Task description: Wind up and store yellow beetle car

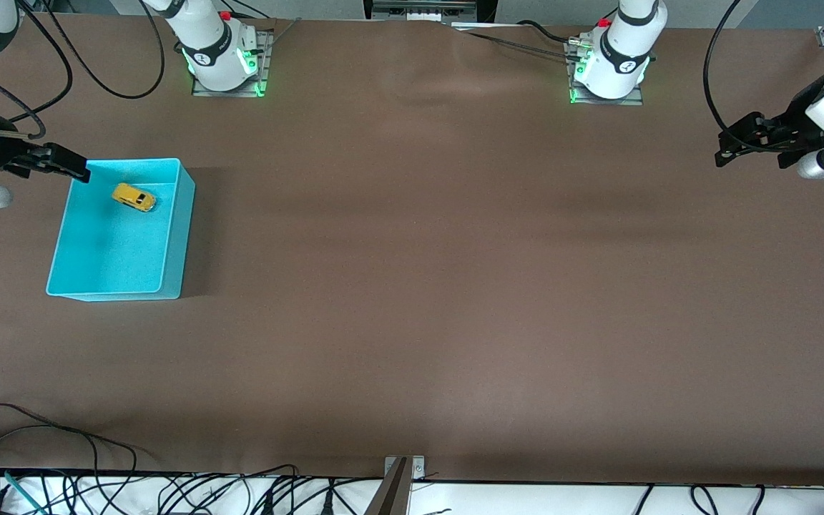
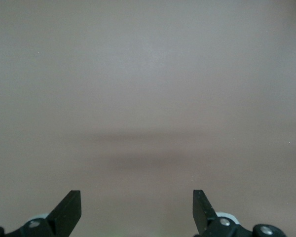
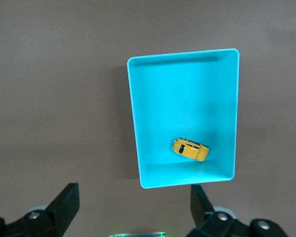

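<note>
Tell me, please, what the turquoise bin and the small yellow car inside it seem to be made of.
Turquoise rectangular bin: probably moulded plastic, matte; thin even walls, rounded corners, uniform colour. Small yellow beetle car: glossy painted shell with dark windows, either die-cast metal or hard plastic; the look leaves it open.

A wide brown table [image 1: 412, 286] fills the view under soft, even light. Black cables [image 1: 169, 493] tangle along its white edge at six o'clock.
</note>
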